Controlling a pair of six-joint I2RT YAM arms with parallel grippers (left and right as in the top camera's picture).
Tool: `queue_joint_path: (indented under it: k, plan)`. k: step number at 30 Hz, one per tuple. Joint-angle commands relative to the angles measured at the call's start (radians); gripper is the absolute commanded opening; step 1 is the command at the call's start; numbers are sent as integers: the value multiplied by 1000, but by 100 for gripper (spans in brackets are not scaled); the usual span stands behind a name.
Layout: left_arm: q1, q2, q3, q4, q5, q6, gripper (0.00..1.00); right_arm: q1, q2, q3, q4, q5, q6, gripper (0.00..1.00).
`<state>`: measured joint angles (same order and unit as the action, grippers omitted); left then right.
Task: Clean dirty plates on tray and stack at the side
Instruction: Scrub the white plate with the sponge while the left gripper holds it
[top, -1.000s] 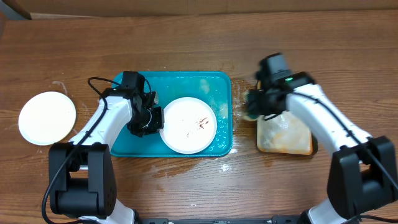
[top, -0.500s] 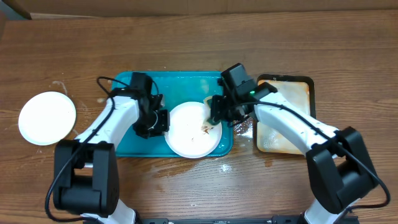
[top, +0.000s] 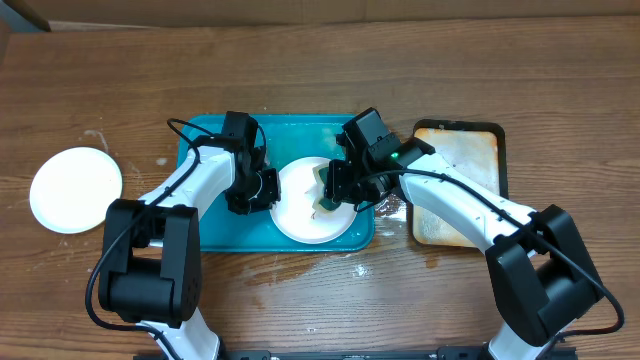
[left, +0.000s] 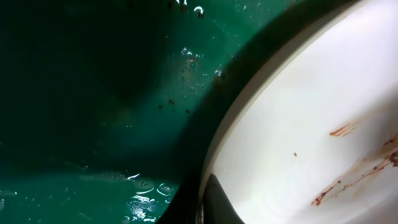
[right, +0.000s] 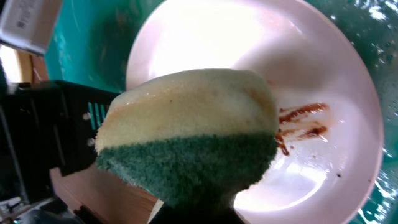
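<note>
Left claw (top: 262, 190) grips the smeared plate (top: 300, 218) by its 9 o'clock rim, on the tray (top: 205, 225). Right claw (top: 330, 193) holds a sponge (right: 186, 137) over the plate's 3 o'clock side.

tray (top: 212, 230): glossy wet plastic; plate (top: 300, 220): smooth, shiny; sponge (right: 186, 124): porous foam, rough scouring face; table (top: 320, 70): matt wood

Sponge (right: 186, 143) and left hand (top: 266, 190) block the plate (top: 300, 212)'s sides.

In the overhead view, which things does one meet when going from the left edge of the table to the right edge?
lone white plate → left gripper → smeared white plate → beige tray
</note>
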<state>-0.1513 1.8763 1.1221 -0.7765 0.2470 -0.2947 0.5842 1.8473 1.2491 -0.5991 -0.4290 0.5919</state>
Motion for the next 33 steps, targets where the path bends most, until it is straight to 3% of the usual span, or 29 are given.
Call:
queue_joint_path:
  k: [1,6,12,18,24,28,33]
  plan:
    - [-2,78,-25,26,-143,-50,4,16,27,14,29,-10,69,4]
    - [-5,78,-25,11,-193,-49,4,51,98,14,56,-22,90,4]
    - [-8,78,-25,-45,-415,-50,4,70,146,14,54,-21,89,4]
    - [-8,78,-25,-51,-423,-71,4,70,146,14,55,-6,87,4]
    - [-9,78,-25,-64,-418,-76,4,66,146,14,-61,216,151,4]
    - [-17,78,-25,-61,-414,-76,4,71,146,16,62,13,40,4]
    - [-39,78,-25,-61,-411,-76,4,90,146,25,225,-106,181,4]
